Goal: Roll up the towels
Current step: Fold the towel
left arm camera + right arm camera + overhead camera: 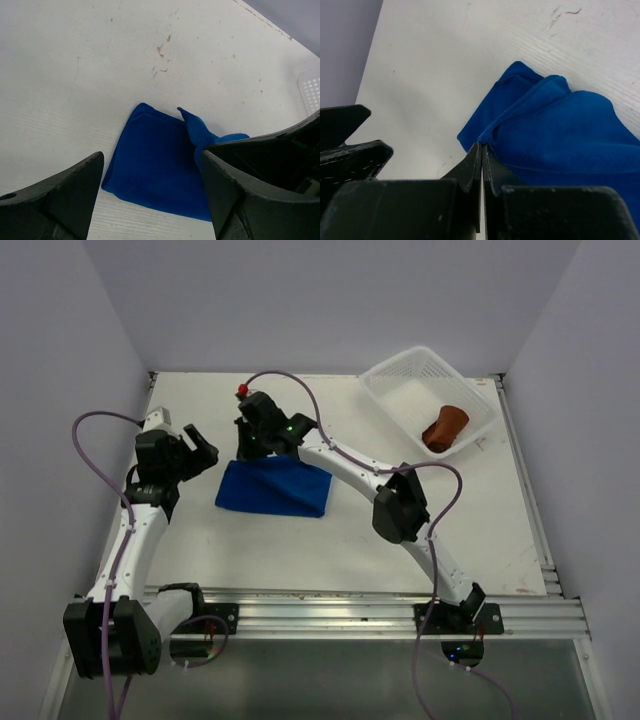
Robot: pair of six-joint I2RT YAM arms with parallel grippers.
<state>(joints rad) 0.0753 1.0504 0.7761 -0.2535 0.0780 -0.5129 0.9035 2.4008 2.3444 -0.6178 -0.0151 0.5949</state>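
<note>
The left fingers point(203, 451) are released and hang at 9 o'clock from the blue towel point(275, 490), which lies in the middle of the counter point(480, 530). The right fingers point(482, 152) grasp its lifted 11 o'clock corner. The brown towel point(445, 427) lies in the basket point(400, 365) at 2 o'clock.

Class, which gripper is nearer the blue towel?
Right. The right gripper is shut on the blue towel at its far corner; the left gripper hangs open, apart, off its left edge.
</note>
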